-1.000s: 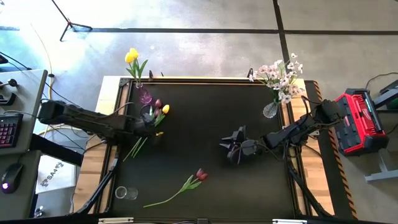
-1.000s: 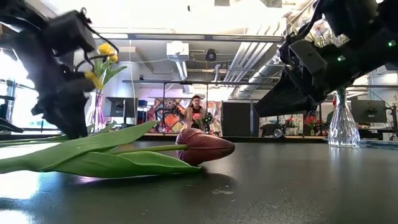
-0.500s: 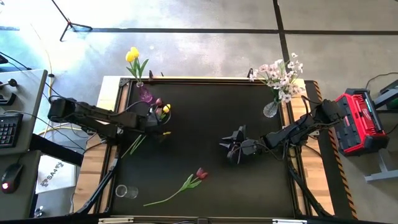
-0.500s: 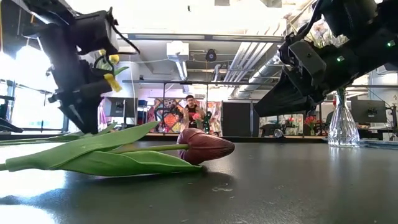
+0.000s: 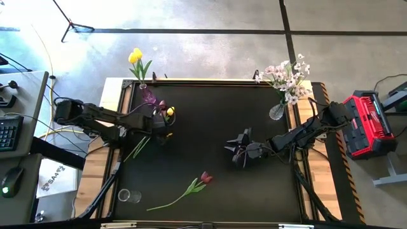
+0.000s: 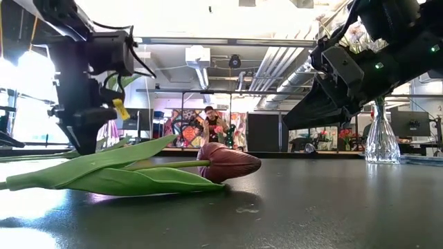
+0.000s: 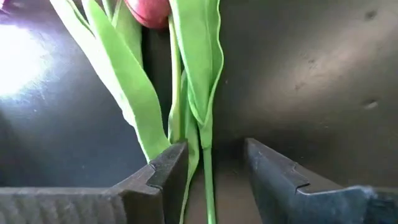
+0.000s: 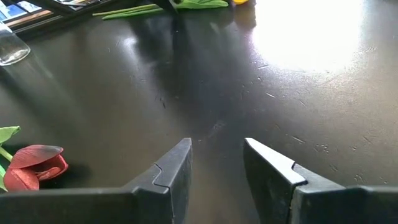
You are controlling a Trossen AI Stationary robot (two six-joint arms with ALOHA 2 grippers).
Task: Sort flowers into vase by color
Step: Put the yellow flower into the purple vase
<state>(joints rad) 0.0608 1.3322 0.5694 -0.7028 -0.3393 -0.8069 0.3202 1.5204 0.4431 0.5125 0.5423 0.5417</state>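
A yellow tulip and two dark red tulips lie together by the purple vase, stems trailing toward the near-left. My left gripper stands over them, pointing down and open, with the green stems between its fingers. Another dark red tulip lies flat on the near middle of the table. My right gripper hangs open above mid-table and touches nothing. Two yellow tulips stand in the purple vase, and pink-white blossoms stand in a clear vase. My left gripper comes from above, its open fingers lying across the green stems just below the flower heads. A leaf runs close along the inner edge of one finger. Whether it touches, I cannot tell. The stems lie on the table.
A small clear glass stands at the near-left corner. The wooden table rim borders the black mat. A desk with keyboard and mouse is off the left side, a red case off the right. A person stands far back in the room.
My left gripper has shifted slightly toward the table's right and far edge over the three tulips, and has turned from a slant to pointing straight down. The right arm and the flowers have kept still.
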